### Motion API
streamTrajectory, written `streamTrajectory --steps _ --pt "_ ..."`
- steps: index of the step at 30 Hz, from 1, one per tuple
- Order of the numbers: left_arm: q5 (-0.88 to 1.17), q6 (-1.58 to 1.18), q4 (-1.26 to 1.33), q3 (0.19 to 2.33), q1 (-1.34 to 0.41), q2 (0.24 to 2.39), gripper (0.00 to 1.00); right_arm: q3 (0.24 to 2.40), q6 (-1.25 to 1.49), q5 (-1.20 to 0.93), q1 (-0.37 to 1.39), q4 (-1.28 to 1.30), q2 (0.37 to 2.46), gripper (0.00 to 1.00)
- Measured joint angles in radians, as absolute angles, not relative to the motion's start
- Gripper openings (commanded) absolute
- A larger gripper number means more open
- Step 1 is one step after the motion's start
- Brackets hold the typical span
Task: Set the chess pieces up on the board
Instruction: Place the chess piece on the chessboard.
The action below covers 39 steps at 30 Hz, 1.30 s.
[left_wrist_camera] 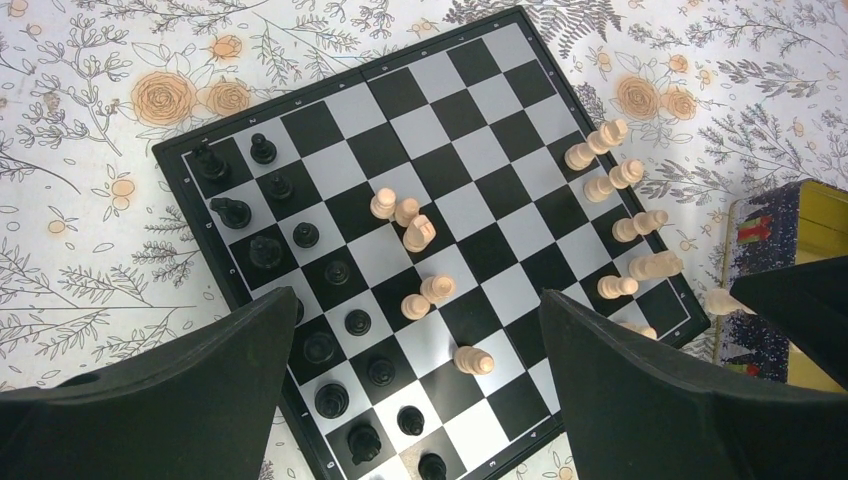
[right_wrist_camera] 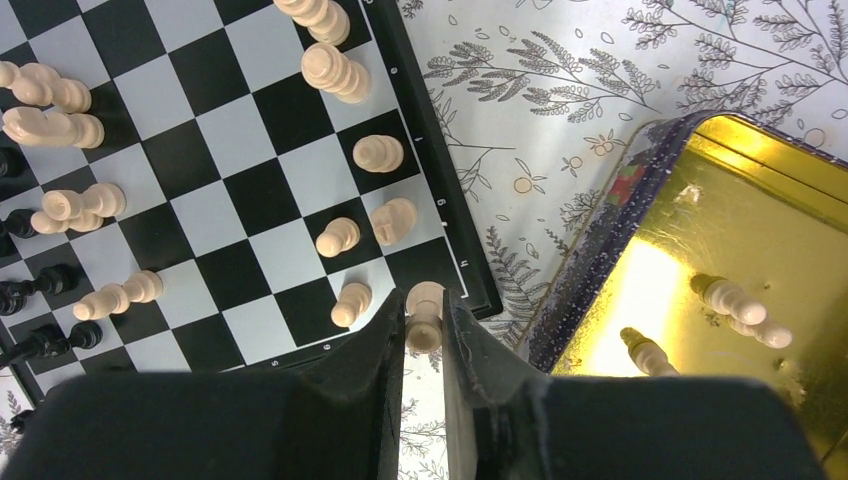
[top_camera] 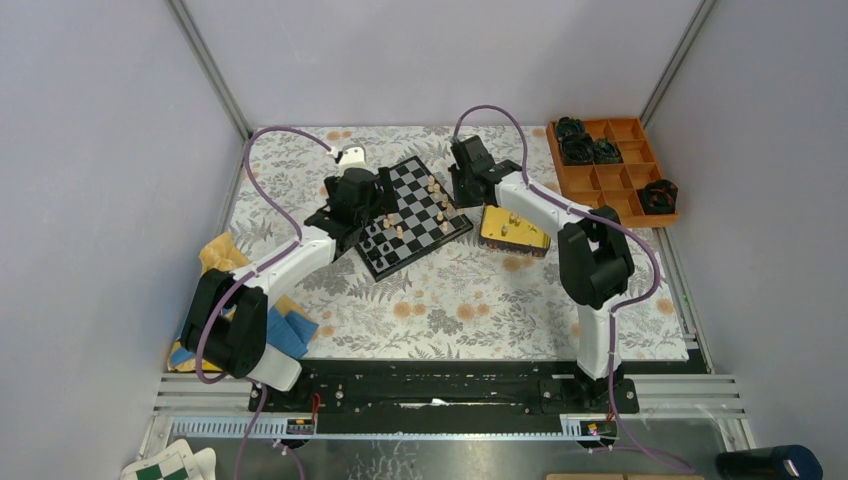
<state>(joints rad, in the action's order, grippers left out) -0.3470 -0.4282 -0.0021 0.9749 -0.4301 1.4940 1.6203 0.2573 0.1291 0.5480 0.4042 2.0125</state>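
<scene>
1. Board (top_camera: 413, 215): centre of the top view, askew on the floral bench (top_camera: 450, 300).
2. Black pieces (left_wrist_camera: 305, 235) fill its left side in the left wrist view. Tan pieces (left_wrist_camera: 625, 175) line its right edge, and several stand mid-board.
3. Left jaws: wide apart above the board, empty.
4. Right jaws: clamped on a tan piece (right_wrist_camera: 424, 305) at the board's lower-right corner, beside the tin (right_wrist_camera: 760, 200).

The board (left_wrist_camera: 470, 150) is black-and-grey checkered, with tan pieces (left_wrist_camera: 420, 232), black pieces (left_wrist_camera: 265, 252), floral cloth (top_camera: 450, 300), gold tin (right_wrist_camera: 700, 230), orange tray (top_camera: 605, 182).
</scene>
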Motion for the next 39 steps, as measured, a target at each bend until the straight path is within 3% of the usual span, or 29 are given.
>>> streamTrajectory --steps 39 --pt "-0.347 -0.428 -0.001 0.968 -0.43 1.493 0.99 1.573 0.243 0.101 0.552 0.324 2.075 0.0"
